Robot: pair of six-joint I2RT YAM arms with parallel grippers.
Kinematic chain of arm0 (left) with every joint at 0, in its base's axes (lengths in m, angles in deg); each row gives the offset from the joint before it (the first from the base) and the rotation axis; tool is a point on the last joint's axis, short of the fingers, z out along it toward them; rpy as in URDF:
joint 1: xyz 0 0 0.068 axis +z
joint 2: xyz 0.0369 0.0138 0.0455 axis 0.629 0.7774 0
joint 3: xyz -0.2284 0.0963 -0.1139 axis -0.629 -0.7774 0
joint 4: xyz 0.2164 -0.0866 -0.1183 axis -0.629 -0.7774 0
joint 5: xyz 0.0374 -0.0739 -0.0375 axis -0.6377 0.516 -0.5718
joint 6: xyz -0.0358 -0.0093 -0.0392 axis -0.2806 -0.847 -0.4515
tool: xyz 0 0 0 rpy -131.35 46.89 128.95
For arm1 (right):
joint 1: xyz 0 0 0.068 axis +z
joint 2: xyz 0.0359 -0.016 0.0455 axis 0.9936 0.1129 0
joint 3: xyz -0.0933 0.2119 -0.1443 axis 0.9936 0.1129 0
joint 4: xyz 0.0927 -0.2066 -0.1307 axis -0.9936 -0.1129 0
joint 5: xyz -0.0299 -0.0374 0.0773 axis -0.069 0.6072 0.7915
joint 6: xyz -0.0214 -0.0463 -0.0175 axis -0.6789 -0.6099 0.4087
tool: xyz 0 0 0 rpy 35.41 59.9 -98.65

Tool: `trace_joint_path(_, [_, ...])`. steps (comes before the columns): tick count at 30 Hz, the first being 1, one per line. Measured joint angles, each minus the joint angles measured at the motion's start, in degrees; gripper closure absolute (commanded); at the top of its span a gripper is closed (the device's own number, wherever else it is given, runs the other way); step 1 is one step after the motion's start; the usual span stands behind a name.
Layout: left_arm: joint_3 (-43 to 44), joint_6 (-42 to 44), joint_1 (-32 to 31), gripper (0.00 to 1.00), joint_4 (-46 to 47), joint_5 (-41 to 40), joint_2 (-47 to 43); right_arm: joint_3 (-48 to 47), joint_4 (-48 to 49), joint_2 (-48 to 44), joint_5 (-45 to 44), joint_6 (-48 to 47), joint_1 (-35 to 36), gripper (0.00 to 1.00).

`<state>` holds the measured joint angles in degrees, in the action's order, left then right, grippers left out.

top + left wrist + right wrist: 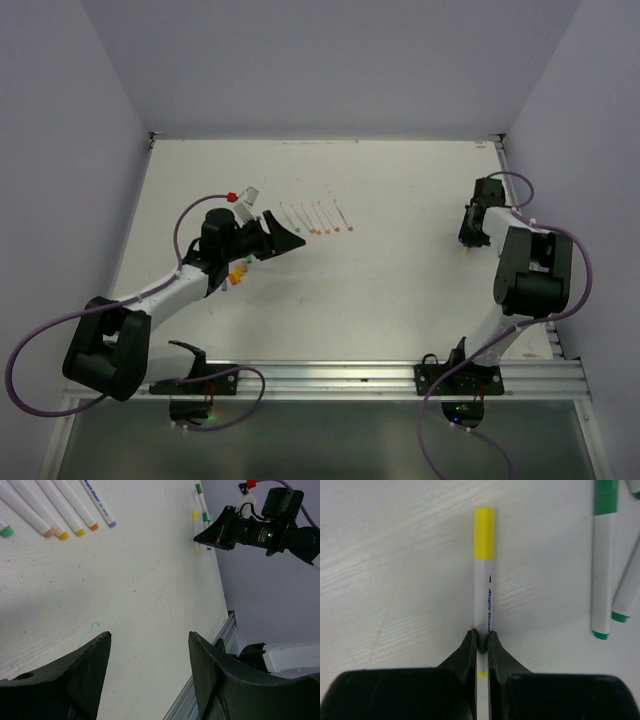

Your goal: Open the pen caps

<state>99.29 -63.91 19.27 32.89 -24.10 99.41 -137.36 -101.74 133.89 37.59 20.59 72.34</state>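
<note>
The right gripper (481,639) is pinched tight on the white barrel of a yellow pen (483,600), with both fingertips against it and no gap showing. The pen lies flat on the table (400,290) and points straight out ahead of the jaws. Its yellow cap (484,533) is on, at the far tip, well ahead of the fingers. Beyond the cap there is only bare tabletop. Off to one side of the jaws, apart from the held pen, a green-capped pen (603,570) lies almost parallel to it. Another white pen with a green end (626,592) slants in just beside that one. This gripper works close to the table's right edge, with the wall just past it.

The left gripper (150,639) stands wide apart and holds nothing, above the bare surface. A row of pens (75,524) lies ahead of it and a little to one side, barrels nearly parallel and close together. A few small caps (237,273) sit back beside its forearm. A broad stretch of bare table lies between the two grippers, and the metal rail (330,378) bounds the near edge.
</note>
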Motion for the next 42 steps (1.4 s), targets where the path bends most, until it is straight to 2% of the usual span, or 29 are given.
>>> trace_joint_path(5, [0.0, 0.1, 0.0, 0.34, -2.7, -1.6, -3.6, 0.0, -1.3, -1.6, 0.0, 0.0, 7.8, 1.00])
trace_joint_path(10, [2.1, 0.7, 0.0, 0.35, -7.1, -3.5, -5.8, 0.1, -2.3, -8.4, 3.3, 0.1, 16.2, 1.00])
trace_joint_path(17, [7.4, 0.4, 0.0, 0.37, -6.9, -0.8, -2.9, 0.3, -1.0, -18.0, 17.7, 0.5, 29.8, 1.00])
trace_joint_path(25, [10.1, -1.7, 0.0, 0.38, -3.9, 2.3, 3.0, 0.1, 3.2, -18.3, 31.0, 3.7, 43.0, 1.00])
trace_joint_path(35, [11.8, -3.1, 0.0, 0.41, -2.4, 2.1, 5.0, -3.9, 6.3, -14.8, 33.9, 6.1, 51.3, 1.00])
trace_joint_path(42, [11.8, -3.1, 0.0, 0.55, -2.4, 1.8, 5.0, -3.9, 7.1, -14.7, 33.8, 6.7, 51.3, 1.00])
